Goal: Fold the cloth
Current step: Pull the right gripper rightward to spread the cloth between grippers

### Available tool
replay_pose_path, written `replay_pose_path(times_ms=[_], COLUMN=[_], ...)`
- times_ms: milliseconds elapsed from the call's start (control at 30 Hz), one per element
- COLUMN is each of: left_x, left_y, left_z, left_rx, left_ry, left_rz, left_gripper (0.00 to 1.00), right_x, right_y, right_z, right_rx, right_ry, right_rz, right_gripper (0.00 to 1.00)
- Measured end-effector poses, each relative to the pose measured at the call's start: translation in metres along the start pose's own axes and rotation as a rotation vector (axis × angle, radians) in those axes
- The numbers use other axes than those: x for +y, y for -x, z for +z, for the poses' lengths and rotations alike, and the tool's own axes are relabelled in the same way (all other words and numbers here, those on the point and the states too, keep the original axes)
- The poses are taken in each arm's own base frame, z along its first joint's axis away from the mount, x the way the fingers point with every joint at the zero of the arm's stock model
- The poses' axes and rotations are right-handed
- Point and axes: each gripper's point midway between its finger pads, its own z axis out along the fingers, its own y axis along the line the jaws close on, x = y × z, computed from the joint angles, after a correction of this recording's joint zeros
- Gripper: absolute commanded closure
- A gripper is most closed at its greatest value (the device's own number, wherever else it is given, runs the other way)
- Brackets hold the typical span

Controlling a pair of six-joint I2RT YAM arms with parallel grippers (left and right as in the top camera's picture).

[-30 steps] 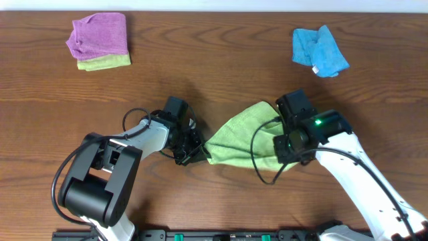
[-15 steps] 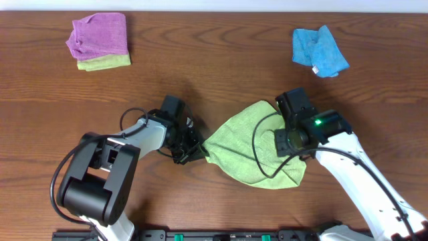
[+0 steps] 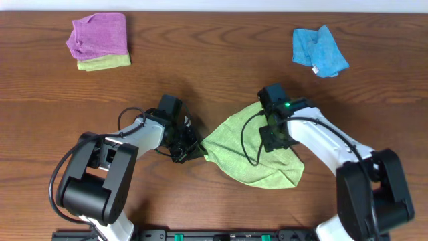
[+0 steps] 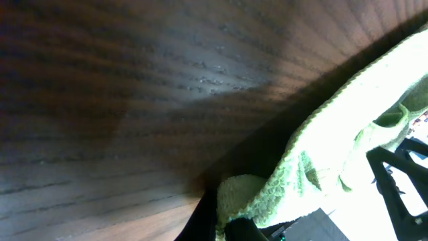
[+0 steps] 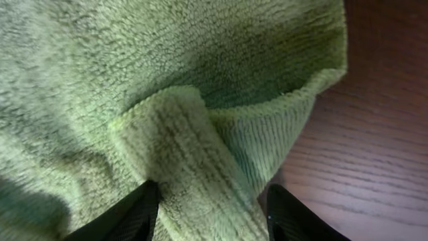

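The green cloth (image 3: 241, 157) lies crumpled on the wooden table between my two arms. My left gripper (image 3: 194, 150) is shut on its left corner, low at the table. In the left wrist view the corner (image 4: 254, 194) sits pinched between the fingers (image 4: 224, 224). My right gripper (image 3: 273, 137) is over the cloth's upper right part. In the right wrist view its fingers (image 5: 214, 214) are spread wide, with a raised fold of the cloth (image 5: 180, 147) between them.
A folded purple cloth (image 3: 99, 35) lies on a yellow-green one (image 3: 110, 62) at the far left. A crumpled blue cloth (image 3: 319, 50) lies at the far right. Bare wood surrounds the green cloth.
The cloth has dropped from a bunched, lifted shape and spread toward the front right. My right gripper has moved down and left over it. My left gripper has stayed almost in place.
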Motion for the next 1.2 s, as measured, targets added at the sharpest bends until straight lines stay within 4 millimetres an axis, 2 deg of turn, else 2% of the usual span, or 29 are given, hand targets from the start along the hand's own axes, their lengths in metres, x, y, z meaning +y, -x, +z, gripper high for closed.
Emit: replay_pose_path(times_ms=[33, 133, 233, 367, 433, 567, 800, 1033, 1100, 1200], left_x=[0.0, 0.0, 0.0, 0.0, 0.0, 0.001, 0.006, 0.006, 0.006, 0.006], left_y=[0.0, 0.0, 0.0, 0.0, 0.0, 0.005, 0.018, 0.019, 0.019, 0.019], left_z=[0.0, 0.0, 0.0, 0.0, 0.0, -0.004, -0.014, -0.015, -0.015, -0.015], left_rx=[0.0, 0.0, 0.0, 0.0, 0.0, -0.011, -0.041, -0.042, -0.042, -0.042], left_ry=[0.0, 0.0, 0.0, 0.0, 0.0, -0.008, -0.028, -0.029, -0.029, -0.029], left_rz=[0.0, 0.0, 0.0, 0.0, -0.001, -0.014, -0.054, -0.057, -0.057, -0.057], left_gripper=[0.94, 0.94, 0.94, 0.94, 0.94, 0.94, 0.94, 0.94, 0.94, 0.94], right_x=[0.0, 0.003, 0.004, 0.002, -0.005, -0.025, -0.071, -0.094, -0.099, -0.106], right_y=[0.0, 0.001, 0.004, 0.004, 0.004, 0.004, 0.008, 0.001, -0.001, -0.006], right_z=[0.001, 0.005, 0.005, 0.005, 0.005, -0.001, -0.028, -0.029, -0.029, -0.029], right_rx=[0.003, 0.006, -0.006, -0.008, -0.007, -0.022, -0.099, -0.086, -0.078, -0.063], right_ry=[0.0, 0.01, 0.02, 0.008, -0.035, -0.126, -0.218, -0.271, -0.282, -0.296], right_rz=[-0.004, -0.012, -0.01, -0.012, 0.002, 0.043, 0.191, 0.284, 0.305, 0.335], right_gripper=[0.52, 0.71, 0.99, 0.99, 0.99, 0.99, 0.99, 0.99, 0.94, 0.78])
